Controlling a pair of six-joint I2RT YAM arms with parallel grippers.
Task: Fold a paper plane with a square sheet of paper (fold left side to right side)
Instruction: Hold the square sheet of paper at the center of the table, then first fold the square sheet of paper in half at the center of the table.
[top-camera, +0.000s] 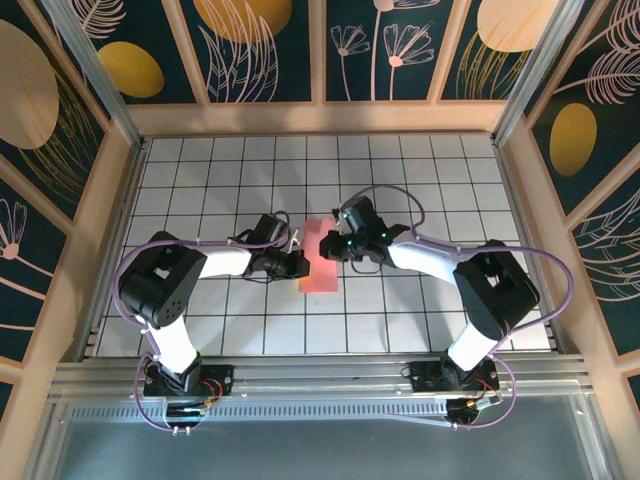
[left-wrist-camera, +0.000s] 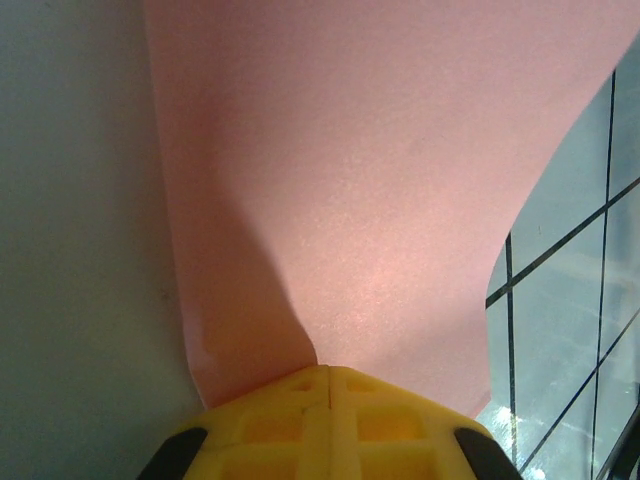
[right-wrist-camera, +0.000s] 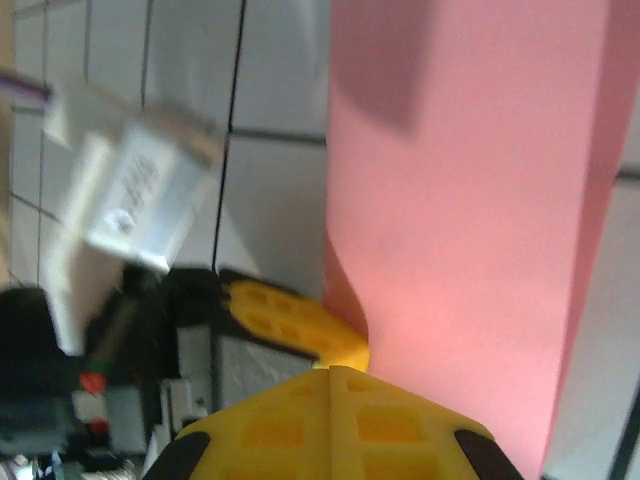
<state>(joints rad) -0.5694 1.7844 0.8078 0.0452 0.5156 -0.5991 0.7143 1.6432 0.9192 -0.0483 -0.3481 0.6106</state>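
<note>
You've got the left claw clenched on the paper and the right one shut empty above it, mid-table

Left claw: yellow fingers pressed flat together, the paper's edge pinched at their tips. From there the paper rises ahead of the claw in a smooth curve, plain pink-red, with no crease visible in this view

Right claw: also shut tight, but on nothing, above the paper, fingers closed with no gap. The paper runs straight ahead of it as a long strip, with a darker band along its right edge. Cannot tell if that band is a second layer

From above the paper reads as a narrow upright strip between the two claws, its near end lying on the tiles

Writing: a white block with a label sits left of and ahead of the right claw. It is blurred and the print is unreadable. A yellow finger of the left claw shows just left of the right claw's tips

Room: the claws are nearly touching across the strip. Open white tiled table lies beyond, behind and to either side, and the wooden walls are well apart from both
</note>
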